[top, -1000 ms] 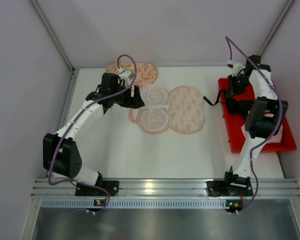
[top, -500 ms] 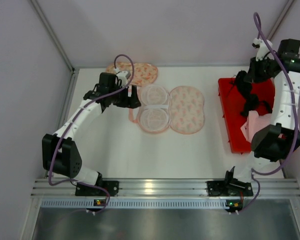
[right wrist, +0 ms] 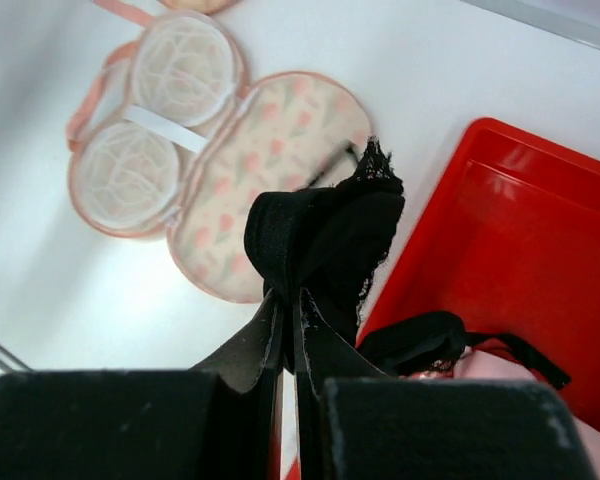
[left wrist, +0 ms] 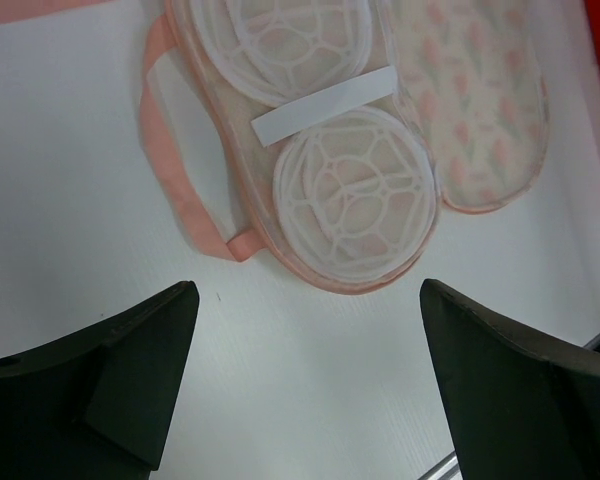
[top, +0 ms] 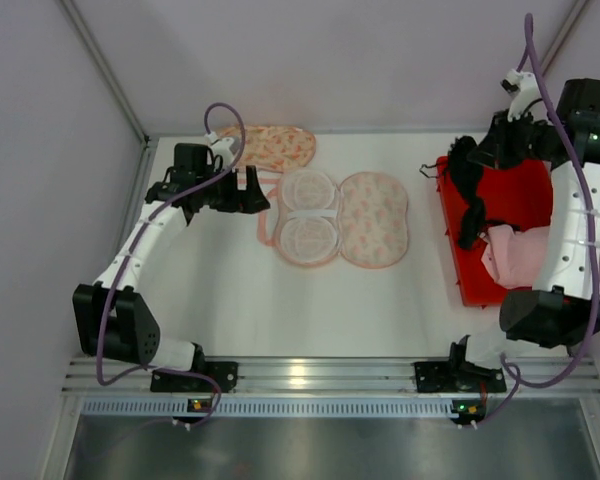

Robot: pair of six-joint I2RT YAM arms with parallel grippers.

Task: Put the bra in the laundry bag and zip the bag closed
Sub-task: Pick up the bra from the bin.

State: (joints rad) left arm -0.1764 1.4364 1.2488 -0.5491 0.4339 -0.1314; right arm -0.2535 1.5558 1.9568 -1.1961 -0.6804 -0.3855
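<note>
- Right gripper [right wrist: 292, 322]: fingers pressed together on a bunched fold of the black bra [right wrist: 325, 235]. It holds the bra in the air above the far-left corner of the red tray [top: 525, 195].
- Bra: hangs in a loose clump below the fingers. One thin strap droops toward the tray floor, and whether it touches the floor cannot be told. A pink garment [top: 515, 255] lies nearer in the same tray.
- Laundry bag [top: 373, 220]: lies open at the middle of the table [top: 230, 300], well left of the tray. Its floral lid is folded out to the right, and two white mesh cups [left wrist: 350, 195] face up, joined by a white band [left wrist: 325, 100].
- Left gripper [top: 252, 190]: fingers spread as wide as they go and holding nothing, poised just left of the bag beside its pink loop handle [left wrist: 165, 190].
- Step in hand (judged): carrying the bra from the tray to the open bag.
- Doing it well:
  - Raise the bra until the drooping strap clears the tray rim before moving left.
  - Lower the clump onto the mesh cups, not onto the lid.
  - Release only once the fabric rests there.
  - Keep straps and lace inside the seam line, since any overhang would likely snag the zip.
  - The free left gripper could steady the bag's left edge.
</note>
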